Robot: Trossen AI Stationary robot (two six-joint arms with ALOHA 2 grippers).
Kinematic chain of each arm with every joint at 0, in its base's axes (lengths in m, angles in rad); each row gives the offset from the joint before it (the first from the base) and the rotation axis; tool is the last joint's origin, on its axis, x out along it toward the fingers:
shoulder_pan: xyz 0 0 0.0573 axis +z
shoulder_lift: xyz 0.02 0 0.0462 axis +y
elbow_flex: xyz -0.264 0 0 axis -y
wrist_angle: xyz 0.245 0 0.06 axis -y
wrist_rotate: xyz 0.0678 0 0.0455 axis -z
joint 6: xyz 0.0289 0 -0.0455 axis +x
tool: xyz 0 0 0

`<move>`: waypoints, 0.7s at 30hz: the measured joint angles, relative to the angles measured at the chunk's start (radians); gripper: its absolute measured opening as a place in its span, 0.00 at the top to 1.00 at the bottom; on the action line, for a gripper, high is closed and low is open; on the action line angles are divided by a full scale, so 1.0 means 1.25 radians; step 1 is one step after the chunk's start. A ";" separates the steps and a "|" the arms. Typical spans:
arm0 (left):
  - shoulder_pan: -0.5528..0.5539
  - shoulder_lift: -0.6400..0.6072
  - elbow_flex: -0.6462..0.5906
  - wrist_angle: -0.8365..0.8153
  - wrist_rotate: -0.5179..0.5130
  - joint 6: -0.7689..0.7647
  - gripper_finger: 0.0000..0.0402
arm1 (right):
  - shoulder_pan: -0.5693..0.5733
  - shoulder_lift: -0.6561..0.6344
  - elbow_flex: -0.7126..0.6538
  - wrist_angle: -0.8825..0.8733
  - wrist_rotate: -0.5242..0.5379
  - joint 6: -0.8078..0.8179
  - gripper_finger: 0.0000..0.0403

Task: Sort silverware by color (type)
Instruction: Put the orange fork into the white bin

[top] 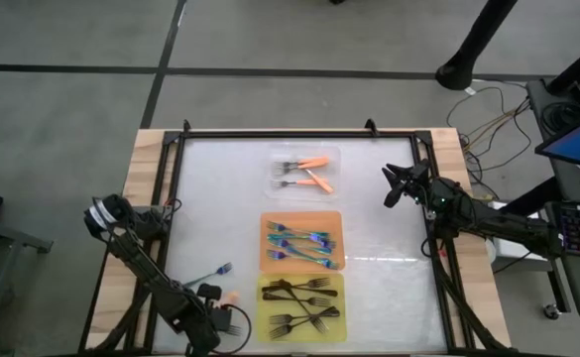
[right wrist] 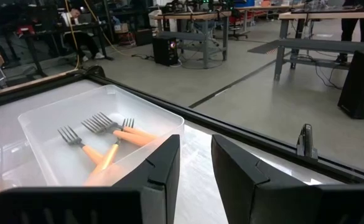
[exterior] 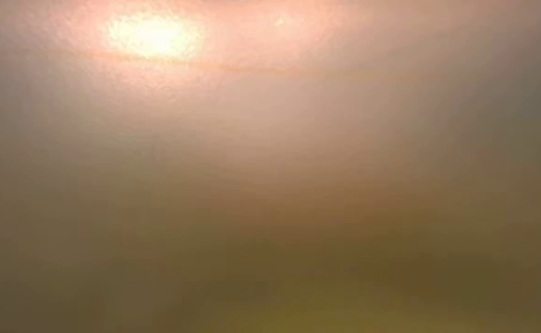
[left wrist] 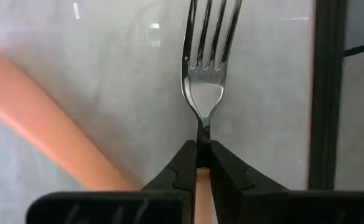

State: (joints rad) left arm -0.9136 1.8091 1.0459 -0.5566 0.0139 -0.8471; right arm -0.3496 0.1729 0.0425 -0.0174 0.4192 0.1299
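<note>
Step in hand: pick-up of one loose orange-handled fork; my reading is the grasp is just made and the lift not yet begun.
Left hand (left wrist: 202,163): fingers pressed together, pinching the orange-handled fork (left wrist: 203,93) at the neck where metal meets handle. Tines point straight ahead of the hand, away from the wrist, over the pale surface (top: 220,198).
Left hand, seen from above: low at the near-left corner of the surface, a bit of orange showing at its tip.
Second orange shape: a broad blurred orange band crosses the left wrist view beside the hand; cannot tell what it is.
Blue-handled fork (top: 213,273): loose on the surface, just beyond the left hand, toward the far side.
Right hand (right wrist: 195,163): fingers spread, nothing between them; it waits at the far-right side of the surface.
Clear tray (right wrist: 57,112): ahead of the right hand; several orange-handled forks lie inside. From the left hand it sits well away, toward the far side and across to the right.
Orange tray (top: 266,220): holds the blue-handled forks; nearer to the left hand than the clear tray.
Yellow tray (top: 266,286): holds the black forks; just right of the left hand.
Low view: washed out, nothing readable.
Next move (judgement): lift clear, carry past the yellow and orange trays, release over the clear tray. The grip is narrow, so the fork may swing.
Remaining: the blue-handled fork for the orange tray.
</note>
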 joint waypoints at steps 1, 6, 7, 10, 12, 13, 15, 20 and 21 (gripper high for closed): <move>0.001 -0.001 0.006 -0.013 -0.004 0.000 0.98 | 0.000 0.000 0.000 0.000 0.000 0.000 0.79; 0.003 0.000 0.038 -0.084 -0.018 0.001 0.99 | 0.000 0.000 0.000 0.000 0.000 0.000 0.79; 0.003 -0.001 0.047 -0.097 -0.017 0.001 0.99 | 0.000 0.000 0.000 0.000 0.000 0.000 0.79; 0.005 -0.013 0.077 -0.130 -0.011 0.001 0.99 | 0.000 0.000 0.000 0.000 0.000 0.000 0.79; 0.009 -0.022 0.095 -0.142 -0.010 0.003 1.00 | 0.000 0.000 0.000 0.000 0.000 0.000 0.79; 0.012 -0.026 0.102 -0.144 -0.010 0.009 0.99 | 0.000 0.000 0.000 0.000 0.000 0.000 0.79; 0.020 -0.036 0.120 -0.152 -0.018 0.040 0.99 | 0.000 0.000 0.000 0.000 0.000 0.000 0.79; 0.053 -0.049 0.183 -0.209 -0.141 0.147 0.99 | 0.000 0.000 0.000 0.000 0.000 0.000 0.79; 0.060 -0.049 0.198 -0.229 -0.166 0.166 0.99 | 0.000 0.000 0.000 0.000 0.000 0.000 0.79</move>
State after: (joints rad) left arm -0.8390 1.7481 1.2932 -0.8431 -0.1931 -0.6402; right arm -0.3496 0.1727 0.0425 -0.0174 0.4194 0.1299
